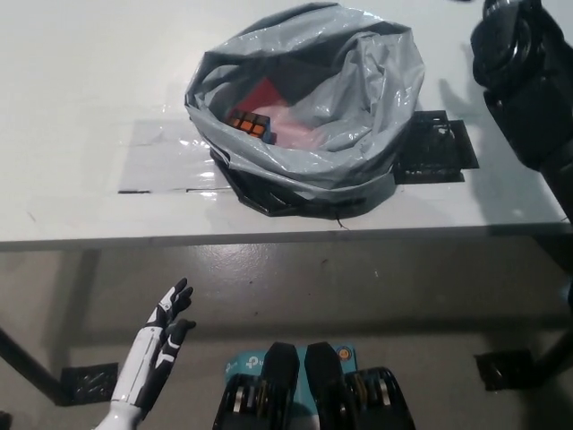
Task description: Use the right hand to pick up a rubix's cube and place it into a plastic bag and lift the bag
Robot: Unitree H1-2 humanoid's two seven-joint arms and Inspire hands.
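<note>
Plastic bag sits on tabletop, mouth upward; cube lies tilted inside. Right hand: finger state indeterminate. Left hand low, fingers apart.

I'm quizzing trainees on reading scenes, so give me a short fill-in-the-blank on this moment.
1. The Rubik's cube lies inside the grey plastic ____.
2. The bag rests on the white ____.
3. The white left robot hand hangs open ____ the table edge.
4. The black right arm is at the picture's upper ____.

Missing words: bag; table; below; right
</note>
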